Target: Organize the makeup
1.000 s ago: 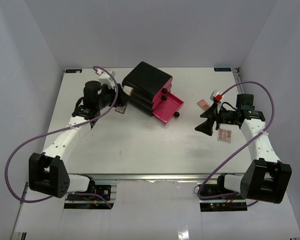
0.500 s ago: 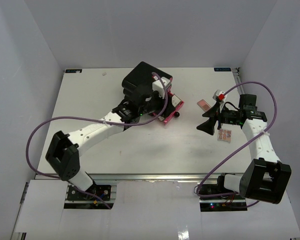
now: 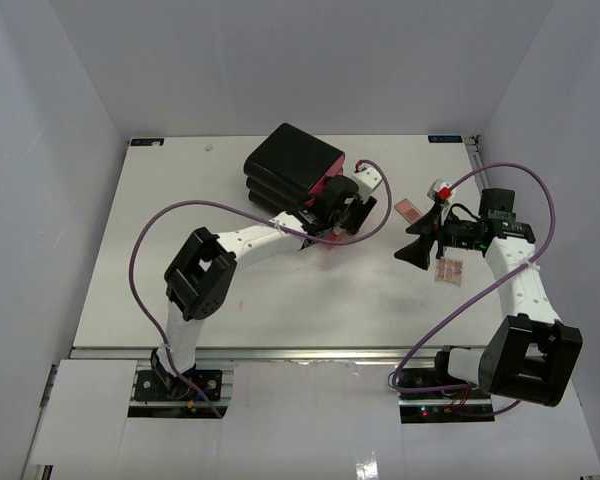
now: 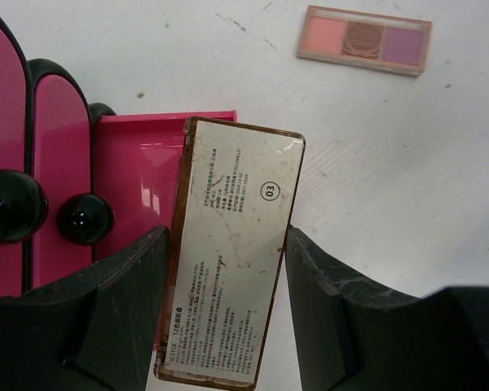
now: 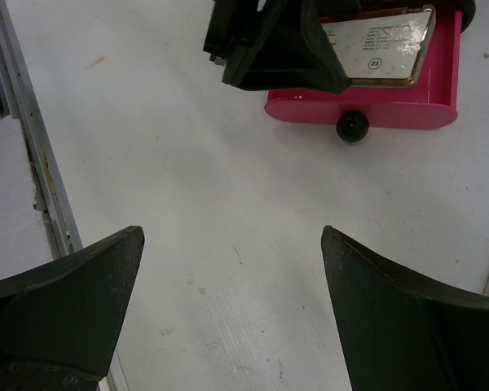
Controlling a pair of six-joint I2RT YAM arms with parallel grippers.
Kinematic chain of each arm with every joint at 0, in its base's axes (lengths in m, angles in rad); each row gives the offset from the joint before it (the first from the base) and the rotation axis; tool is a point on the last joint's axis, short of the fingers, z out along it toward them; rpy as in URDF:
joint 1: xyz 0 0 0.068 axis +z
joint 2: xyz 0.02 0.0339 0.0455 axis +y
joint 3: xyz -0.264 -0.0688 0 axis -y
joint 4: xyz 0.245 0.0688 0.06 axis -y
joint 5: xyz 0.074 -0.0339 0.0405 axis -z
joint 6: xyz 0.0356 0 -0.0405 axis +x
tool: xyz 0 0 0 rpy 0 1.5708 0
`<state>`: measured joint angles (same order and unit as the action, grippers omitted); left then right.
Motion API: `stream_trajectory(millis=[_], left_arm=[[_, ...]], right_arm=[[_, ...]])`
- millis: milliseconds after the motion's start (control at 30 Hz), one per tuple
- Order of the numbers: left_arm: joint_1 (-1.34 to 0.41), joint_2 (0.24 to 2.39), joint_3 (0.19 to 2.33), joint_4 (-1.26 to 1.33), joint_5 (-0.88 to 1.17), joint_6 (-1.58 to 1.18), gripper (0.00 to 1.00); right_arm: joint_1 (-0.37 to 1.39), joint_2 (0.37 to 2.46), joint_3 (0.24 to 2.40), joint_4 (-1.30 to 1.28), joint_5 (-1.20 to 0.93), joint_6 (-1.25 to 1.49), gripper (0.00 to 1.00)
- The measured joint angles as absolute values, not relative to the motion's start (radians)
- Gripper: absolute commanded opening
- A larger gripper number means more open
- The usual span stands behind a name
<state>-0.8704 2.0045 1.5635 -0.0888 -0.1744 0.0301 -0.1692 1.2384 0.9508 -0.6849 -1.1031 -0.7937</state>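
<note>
My left gripper (image 3: 354, 208) is shut on a slim tan-and-silver case (image 4: 232, 252) with a printed label and holds it over the open pink drawer (image 4: 143, 155) of the black box (image 3: 292, 165). The case also shows in the right wrist view (image 5: 381, 47), held above the drawer (image 5: 367, 110). A flat pink palette (image 4: 364, 50) lies on the table beyond the drawer, and it also shows in the top view (image 3: 408, 208). A second palette (image 3: 448, 270) lies beside my right arm. My right gripper (image 3: 416, 250) is open and empty above bare table (image 5: 232, 309).
The black box stands at the back middle of the table, with two shut pink drawers and their black knobs (image 4: 12, 204) above the open one. The open drawer's knob (image 5: 352, 126) points toward my right gripper. A metal rail (image 5: 33, 155) runs along the table edge.
My left arm has swung from the left side of the box round to the open drawer on its right, carrying the case. My right arm has barely moved.
</note>
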Motion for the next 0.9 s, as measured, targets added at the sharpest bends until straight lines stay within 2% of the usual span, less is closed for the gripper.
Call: stream_trajectory(millis=[333,467,600,667,800,900], left_arm=[[-0.875,2.142,1.638,-0.062,-0.306,0.16,0.0],[-0.875,2.179,1.639,-0.049,-0.349,0.202,0.05],[-0.875,2.189,1.641,-0.037,-0.37,0.222,0.22],[-0.875,2.189,1.642,-0.036,-0.374,0.225,0.39],[-0.875,2.189,1.643,-0.038,-0.375,0.22,0.64],[-0.875,2.189,1.643,-0.039,-0.375,0.209,0.74]], right_arm=[[-0.17,1.251,0.951,-0.685,-1.103,-0.794,0.96],[-0.171,1.252,0.951,-0.685,-1.103,-0.794,0.96],[-0.174,1.252,0.951,-0.685,-1.103,-0.794,0.96],[-0.175,1.252,0.951,-0.685,-1.103,-0.794,0.96],[-0.175,1.253,0.951,-0.685,-1.103,-0.794,0.96],[-0.175,1.253,0.951,-0.685,-1.103,-0.794,0.96]])
